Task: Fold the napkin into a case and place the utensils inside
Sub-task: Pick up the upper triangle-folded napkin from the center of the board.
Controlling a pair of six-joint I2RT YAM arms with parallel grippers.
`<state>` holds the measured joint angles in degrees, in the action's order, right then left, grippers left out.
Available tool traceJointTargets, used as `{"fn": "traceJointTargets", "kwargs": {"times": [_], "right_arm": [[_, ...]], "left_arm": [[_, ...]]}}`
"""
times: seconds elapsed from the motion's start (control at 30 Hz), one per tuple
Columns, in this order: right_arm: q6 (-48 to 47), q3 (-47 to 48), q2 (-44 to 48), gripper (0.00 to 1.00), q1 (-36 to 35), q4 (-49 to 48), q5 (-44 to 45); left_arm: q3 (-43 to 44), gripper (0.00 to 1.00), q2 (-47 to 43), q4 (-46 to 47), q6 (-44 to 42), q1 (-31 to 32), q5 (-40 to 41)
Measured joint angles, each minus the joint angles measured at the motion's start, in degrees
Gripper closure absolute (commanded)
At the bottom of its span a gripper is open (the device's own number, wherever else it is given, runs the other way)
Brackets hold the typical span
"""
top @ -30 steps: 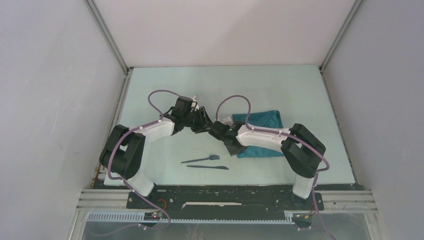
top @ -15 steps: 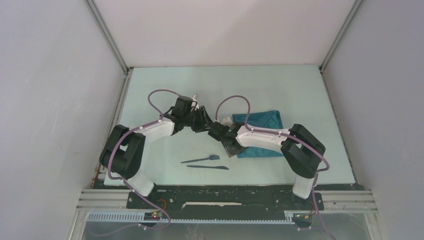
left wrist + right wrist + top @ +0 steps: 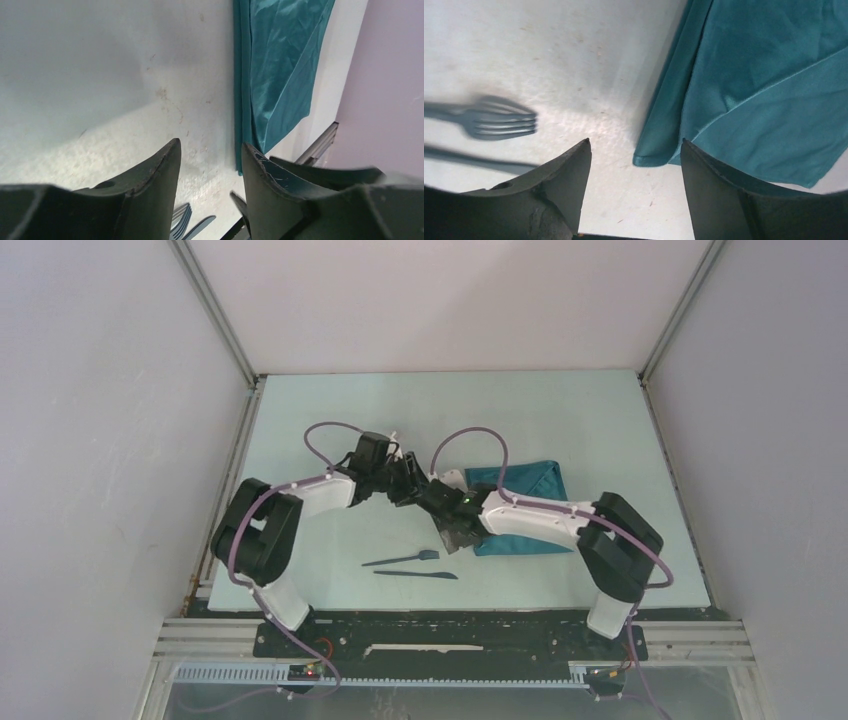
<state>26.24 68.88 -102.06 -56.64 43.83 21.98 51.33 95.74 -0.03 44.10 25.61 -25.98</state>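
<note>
Top external view: the dark teal-green cloth napkin (image 3: 530,480) lies folded in layers on the right half of the pale table (image 3: 350,420), partly hidden under the right arm. The two slim dark navy plastic utensils lie near the front edge, left of the napkin and apart from it: the fork (image 3: 405,559) sits just behind the knife (image 3: 415,575), and the two are roughly parallel.

Right wrist view: the right tool (image 3: 635,145) hangs over bare table with its jaws well apart and nothing between them. A folded napkin corner (image 3: 764,85) lies just ahead of it, and the fork head (image 3: 494,120) lies to its left.

Left wrist view: the left tool (image 3: 210,150) is also parted and empty, above the table beside the napkin's layered edge (image 3: 280,65).
</note>
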Motion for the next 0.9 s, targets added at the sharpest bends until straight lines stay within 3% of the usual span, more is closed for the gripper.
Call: {"fn": "traceJointTargets", "kwargs": {"times": [0.1,0.23,0.4,0.5,0.67,0.9], "right_arm": [[0.2,-2.0,5.4,0.25,0.8,-3.8,-2.4],[1.3,-9.0,16.9,0.24,4.3,-11.2,-8.5],[3.3,-18.0,28.5,0.27,14.3,-17.7,-16.2],[3.5,-19.0,29.2,0.31,16.7,-17.8,-17.9],[3.2,-19.1,28.4,0.32,16.0,-17.7,-19.0],[3.1,-17.9,20.5,0.42,11.0,-15.8,-15.1]], "left_arm": [[2.7,0.35,4.5,1.4,2.1,0.5,-1.9],[8.4,0.39,10.5,2.7,4.5,2.7,-2.1],[19.1,0.44,17.0,-1.6,3.8,7.9,3.7],[25.8,0.47,20.0,-6.1,1.7,10.3,8.5],[30.0,0.51,22.6,-10.5,-0.1,12.2,13.2],[33.2,0.72,26.6,-12.9,-1.1,11.8,15.3]]}}
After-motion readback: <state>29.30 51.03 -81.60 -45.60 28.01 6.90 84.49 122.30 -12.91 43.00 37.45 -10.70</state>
